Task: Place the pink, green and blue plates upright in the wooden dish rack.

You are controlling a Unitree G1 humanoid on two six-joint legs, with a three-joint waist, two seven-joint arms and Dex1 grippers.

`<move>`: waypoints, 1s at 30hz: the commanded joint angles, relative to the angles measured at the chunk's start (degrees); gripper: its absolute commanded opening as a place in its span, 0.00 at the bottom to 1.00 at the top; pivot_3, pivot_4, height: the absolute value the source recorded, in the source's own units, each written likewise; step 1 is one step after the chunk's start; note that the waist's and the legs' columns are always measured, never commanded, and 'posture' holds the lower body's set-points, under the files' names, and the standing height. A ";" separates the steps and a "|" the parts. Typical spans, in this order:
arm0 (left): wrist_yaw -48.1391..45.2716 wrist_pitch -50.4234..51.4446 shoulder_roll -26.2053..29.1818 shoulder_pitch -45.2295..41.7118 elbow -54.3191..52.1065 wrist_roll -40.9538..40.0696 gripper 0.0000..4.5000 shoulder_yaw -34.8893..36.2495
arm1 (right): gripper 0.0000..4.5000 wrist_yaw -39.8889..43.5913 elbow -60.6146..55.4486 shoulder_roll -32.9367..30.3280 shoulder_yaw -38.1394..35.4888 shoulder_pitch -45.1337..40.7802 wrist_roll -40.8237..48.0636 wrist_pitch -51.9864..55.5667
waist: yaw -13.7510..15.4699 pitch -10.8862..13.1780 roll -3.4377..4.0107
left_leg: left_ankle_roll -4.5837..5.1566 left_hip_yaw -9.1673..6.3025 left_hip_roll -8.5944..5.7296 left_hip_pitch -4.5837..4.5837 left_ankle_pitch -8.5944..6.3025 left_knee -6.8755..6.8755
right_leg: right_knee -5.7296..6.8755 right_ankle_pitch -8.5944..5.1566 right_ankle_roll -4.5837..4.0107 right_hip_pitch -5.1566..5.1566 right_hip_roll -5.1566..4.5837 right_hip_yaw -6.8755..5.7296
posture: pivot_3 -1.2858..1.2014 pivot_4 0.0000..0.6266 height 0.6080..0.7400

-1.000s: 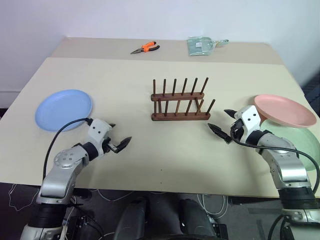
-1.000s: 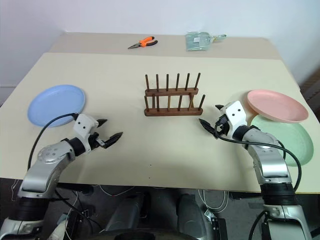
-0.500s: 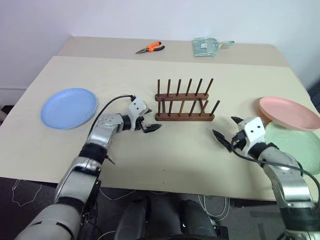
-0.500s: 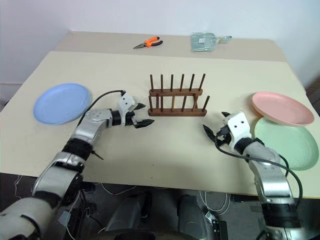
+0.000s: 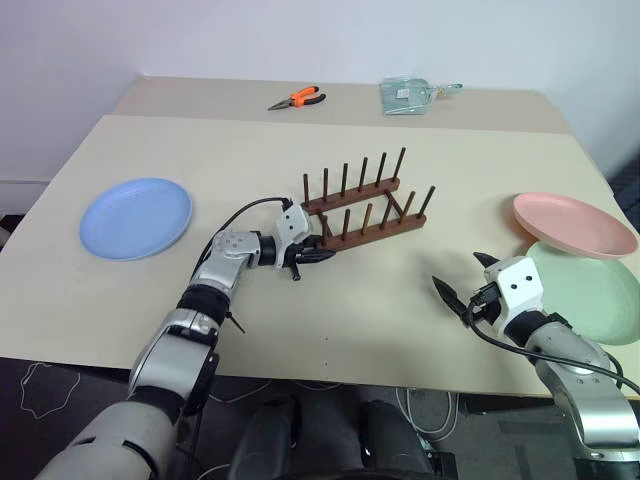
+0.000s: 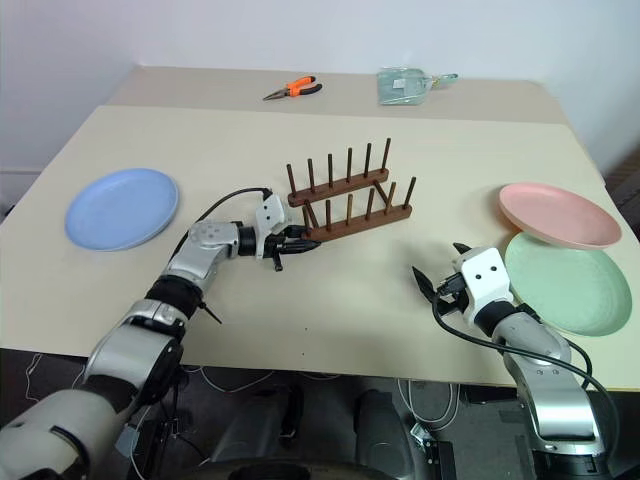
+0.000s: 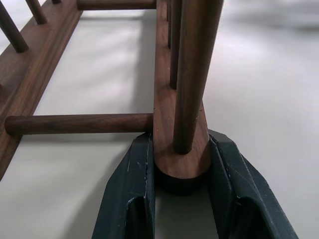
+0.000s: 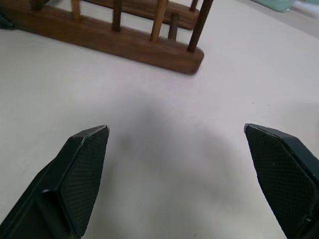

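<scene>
The wooden dish rack [image 5: 365, 210] stands askew mid-table, its right end turned away from me. My left gripper [image 5: 312, 255] is shut on the left end of its near rail; in the left wrist view the fingers [image 7: 134, 169] clamp the rail's rounded end [image 7: 182, 164] below a peg. The blue plate [image 5: 135, 217] lies flat at the left. At the right, the pink plate [image 5: 572, 224] rests partly on top of the green plate [image 5: 590, 290]. Between rack and plates, my right gripper [image 5: 462, 275] hovers open and holds nothing.
Orange-handled pliers [image 5: 292, 97] and a pale green dustpan [image 5: 408, 94] lie on the far strip of the table. The table's front edge [image 5: 330, 370] runs just below both arms.
My left gripper reached right to the rack's left end and closed on its near rail. The rack has swung askew. The right gripper has drawn back toward me, still open.
</scene>
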 commanded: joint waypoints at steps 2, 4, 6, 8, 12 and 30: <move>-7.51 6.01 2.51 8.10 -15.72 -2.25 0.18 -3.94 | 0.99 1.73 1.80 -2.13 -3.60 -0.38 0.68 -0.65 | 0.05 0.00 0.01 | 0.00 0.00 0.00 0.00 0.00 0.00 | -0.01 0.00 -0.01 0.01 -0.03 0.00 | 0.52 0.24 0.98; -8.97 9.55 4.27 10.10 -20.32 -2.70 0.18 -4.60 | 0.99 2.19 3.11 -2.82 -4.30 -0.42 0.36 -1.05 | 0.08 -0.01 0.01 | 0.00 -0.01 0.00 0.00 -0.01 0.01 | -0.03 -0.01 -0.03 0.03 -0.15 0.00 | 0.52 0.24 0.98; -8.04 10.85 5.71 10.86 -21.48 -2.06 0.42 -4.30 | 0.99 2.36 4.60 -3.42 -4.96 -0.51 -0.23 -1.29 | 0.09 -0.01 0.03 | -0.01 -0.01 0.00 0.01 -0.01 0.01 | -0.03 -0.02 -0.04 0.03 -0.18 0.00 | 0.52 0.24 0.98; -4.43 9.81 7.35 11.01 -20.12 0.96 0.62 -4.25 | 0.99 2.81 5.82 -4.11 -5.61 -0.29 -0.58 -1.68 | 0.06 -0.01 0.03 | -0.01 -0.01 0.00 0.01 -0.01 0.02 | -0.03 -0.04 -0.08 0.03 -0.18 0.00 | 0.52 0.24 0.98; -1.11 10.48 12.37 14.47 -22.17 3.95 0.71 -4.17 | 0.99 5.20 6.03 -5.47 -6.70 1.80 -0.10 -2.12 | -0.42 -0.11 0.16 | -0.01 -0.01 0.04 0.09 -0.01 0.03 | 0.02 -0.05 -0.11 0.06 -0.16 0.01 | 0.52 0.24 0.98; 23.40 30.73 2.54 22.83 -38.52 1.36 0.00 -6.37 | 0.01 6.87 6.11 -3.58 8.05 -4.63 -5.18 0.85 | 0.19 -0.39 0.52 | 0.09 0.02 0.07 0.11 -0.08 0.16 | -0.26 -0.13 -0.28 0.26 -0.27 -0.08 | 0.52 0.24 0.98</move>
